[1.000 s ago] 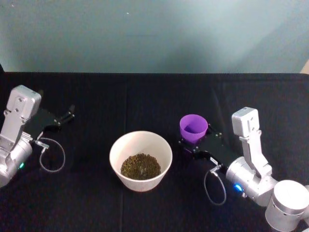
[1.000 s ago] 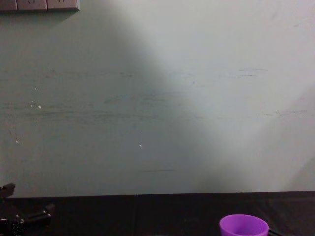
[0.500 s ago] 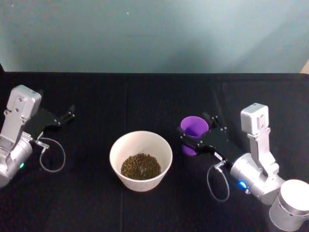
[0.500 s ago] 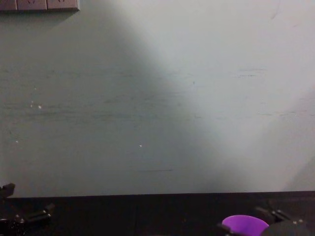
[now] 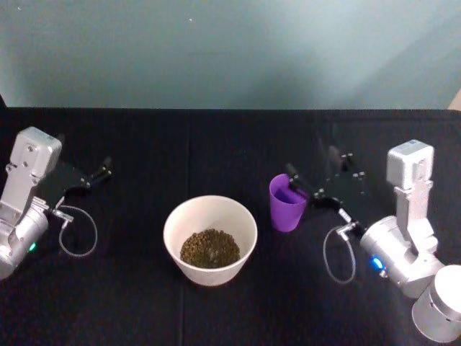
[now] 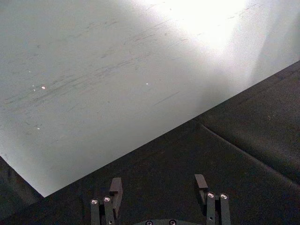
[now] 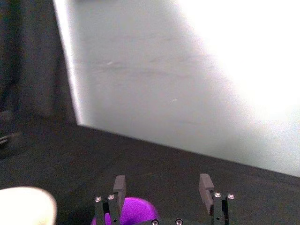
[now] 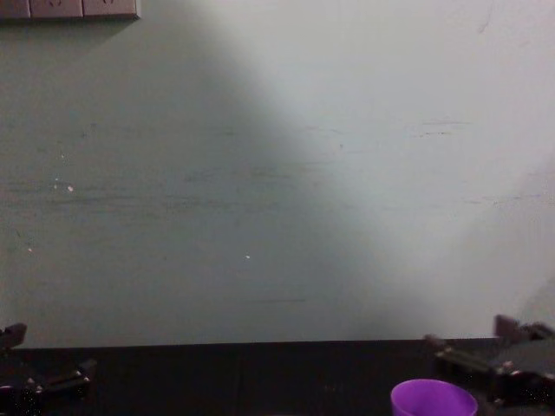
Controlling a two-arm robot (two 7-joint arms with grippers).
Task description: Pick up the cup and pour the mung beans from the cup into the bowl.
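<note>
Purple cup [image 5: 288, 202] upright beside bowl [image 5: 210, 240], right hand [image 5: 317, 177] open

Both arms have silver-grey metal housings with rounded cylindrical joints. Each wrist carries a boxy light-grey module with small screws on its face. The left gripper [image 5: 97, 173] and right gripper [image 5: 317, 184] are matte black, with flat angular finger links. In the wrist views, silver screw heads sit at the finger bases [image 6: 104, 200], and each fingertip ends in a squared black pad. A thin grey cable loops from each wrist. A green indicator light shows on the left arm, a blue one on the right
</note>
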